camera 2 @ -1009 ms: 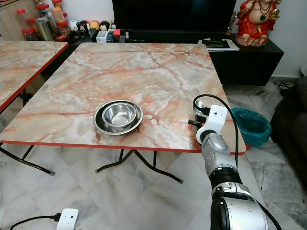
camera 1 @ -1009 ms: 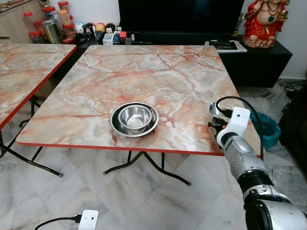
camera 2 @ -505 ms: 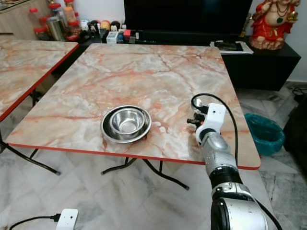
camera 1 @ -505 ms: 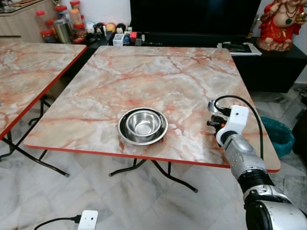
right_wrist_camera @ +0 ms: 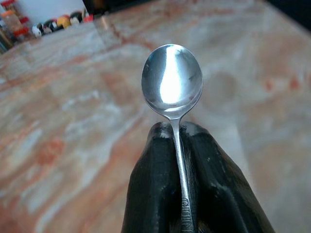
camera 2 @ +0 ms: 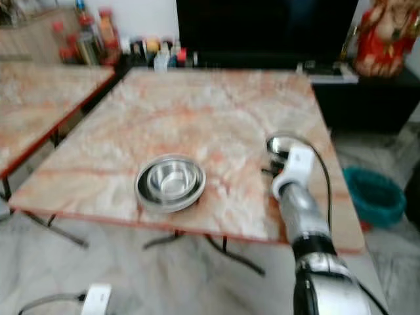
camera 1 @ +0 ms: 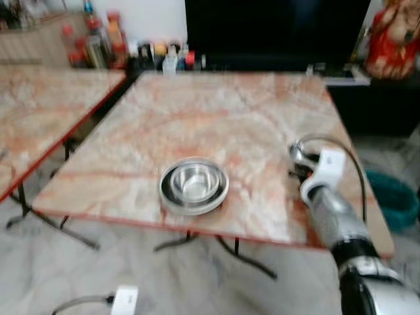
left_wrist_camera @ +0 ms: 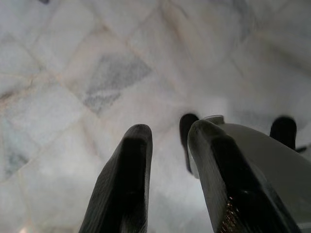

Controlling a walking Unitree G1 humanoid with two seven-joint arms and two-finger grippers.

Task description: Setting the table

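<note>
A steel bowl [camera 1: 193,182] sits inside a wider steel dish [camera 1: 172,197] near the front edge of the marble table [camera 1: 230,111]. My right gripper [right_wrist_camera: 176,127] is shut on the handle of a metal spoon [right_wrist_camera: 172,80], whose bowl points up and away. In the head views the spoon [camera 1: 298,152] and right gripper [camera 1: 304,172] hover over the table's right side, to the right of the steel bowl. My left gripper [left_wrist_camera: 170,128] hangs over the marble floor, open and holding nothing. The head views are blurred.
A second marble table [camera 1: 39,111] stands at the left. Behind are a black TV cabinet [camera 1: 275,33], jars [camera 1: 98,39] and a red statue [camera 1: 394,39]. A teal bin [camera 1: 397,197] is right of the table. The white camera mount of my left gripper is above the floor.
The whole picture has shifted and blurred, so the camera moved. The right gripper still holds the spoon over the table's right side; the bowl has not moved.
</note>
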